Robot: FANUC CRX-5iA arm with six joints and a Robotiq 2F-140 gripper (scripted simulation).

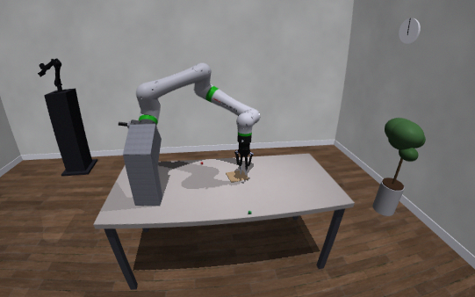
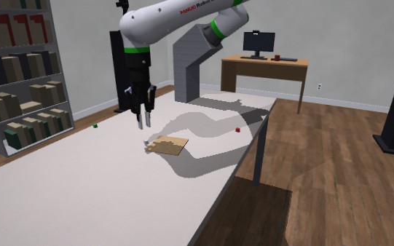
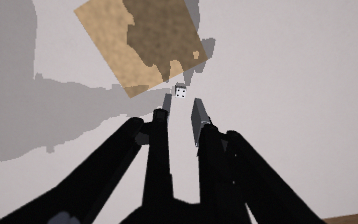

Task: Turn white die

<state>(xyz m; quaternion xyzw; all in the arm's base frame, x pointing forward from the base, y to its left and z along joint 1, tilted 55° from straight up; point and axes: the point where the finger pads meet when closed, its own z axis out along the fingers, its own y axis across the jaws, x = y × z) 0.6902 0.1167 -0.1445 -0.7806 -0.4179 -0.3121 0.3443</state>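
Observation:
The small white die lies on the table just off the edge of the tan square mat. In the wrist view its face towards the camera looks like the 4. In the top view it is too small to make out. My gripper points down above the table, near the die. Its fingers are partly closed, with a narrow gap and nothing between them. In the wrist view the die shows just beyond the fingertips, in line with the gap.
A red die lies near one long edge of the table. A green die lies near the opposite long edge. The grey robot pedestal stands at one end. The arm's shadow falls across the mat.

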